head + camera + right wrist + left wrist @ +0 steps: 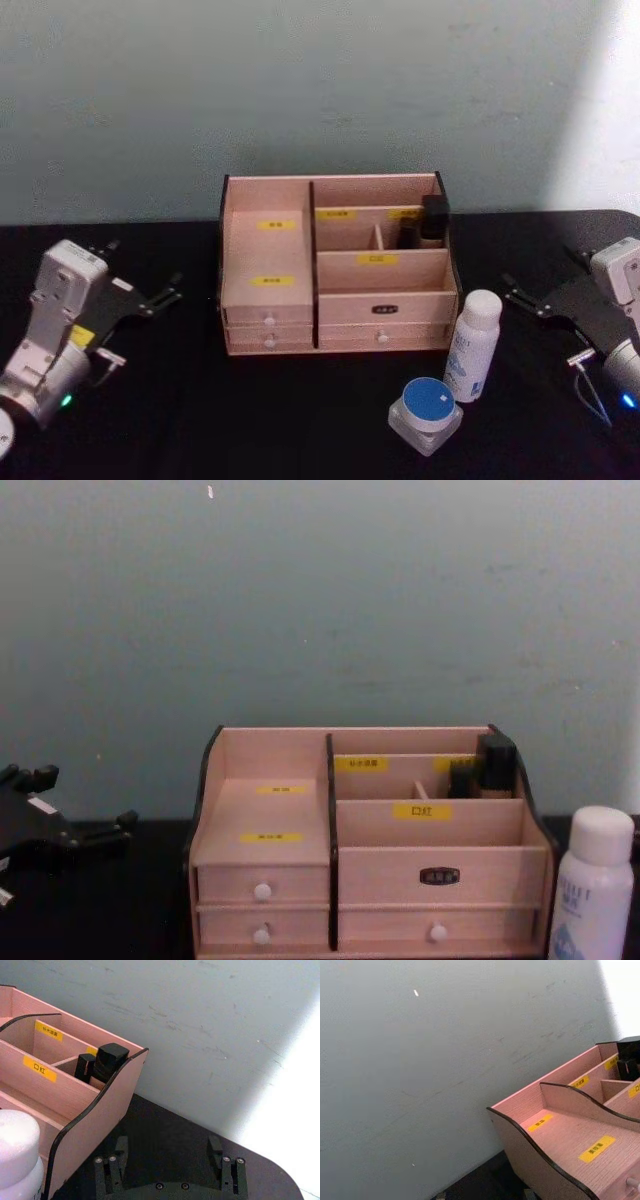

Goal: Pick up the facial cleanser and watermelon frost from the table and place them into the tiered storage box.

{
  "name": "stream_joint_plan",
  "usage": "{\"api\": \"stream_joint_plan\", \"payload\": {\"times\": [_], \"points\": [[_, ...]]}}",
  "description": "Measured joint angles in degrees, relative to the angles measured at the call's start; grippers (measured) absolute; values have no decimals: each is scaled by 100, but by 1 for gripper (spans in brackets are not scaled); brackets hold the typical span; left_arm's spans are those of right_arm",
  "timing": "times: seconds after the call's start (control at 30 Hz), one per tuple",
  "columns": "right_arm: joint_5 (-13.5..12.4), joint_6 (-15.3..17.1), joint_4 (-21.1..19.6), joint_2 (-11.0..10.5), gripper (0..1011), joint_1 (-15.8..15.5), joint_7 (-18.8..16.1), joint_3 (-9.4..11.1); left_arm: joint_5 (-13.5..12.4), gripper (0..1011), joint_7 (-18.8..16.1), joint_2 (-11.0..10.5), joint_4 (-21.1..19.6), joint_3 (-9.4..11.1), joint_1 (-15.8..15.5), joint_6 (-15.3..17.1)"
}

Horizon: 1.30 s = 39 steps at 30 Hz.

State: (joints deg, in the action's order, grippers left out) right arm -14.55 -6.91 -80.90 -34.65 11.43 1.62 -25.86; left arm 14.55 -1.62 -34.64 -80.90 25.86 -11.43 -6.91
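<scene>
the facial cleanser is seen standing upright on the black desk, just beside the front right corner of the tiered storage box. the watermelon frost is set on the desk just in front of the bottle and slightly to its left, nearer the robot; whether the two touch cannot be told. the box is placed mid-desk before a grey-green wall, its drawers turned toward the robot, and dark items are held in its rear right compartment. the left gripper is poised low over the desk, well left of the box, and its jaws appear to be spread with nothing between them. the right gripper is held to the right of the bottle, apart from it, its jaws parted wide and empty.
</scene>
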Motion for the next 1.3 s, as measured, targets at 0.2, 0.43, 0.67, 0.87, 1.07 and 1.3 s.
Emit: {"api": "stream_joint_plan", "payload": {"times": [0.2,0.43,0.67,0.87,1.07,1.3], "points": [[0,0,0,0,1002,0,0,0,0,1001,0,0,0,0,0,0],[-54,13,-123,-24,1002,-115,-204,92,0,1001,0,0,0,0,0,0],[-105,187,-418,-209,1002,-386,-406,224,0,1001,0,0,0,0,0,0],[-148,368,-660,-410,1002,-642,-517,377,0,1001,0,0,0,0,0,0],[-282,445,-967,-684,1002,-1004,-743,584,0,1001,0,0,0,0,0,0],[-755,558,-1372,-1012,1002,-1475,-1304,873,0,1001,0,0,0,0,0,0]]}}
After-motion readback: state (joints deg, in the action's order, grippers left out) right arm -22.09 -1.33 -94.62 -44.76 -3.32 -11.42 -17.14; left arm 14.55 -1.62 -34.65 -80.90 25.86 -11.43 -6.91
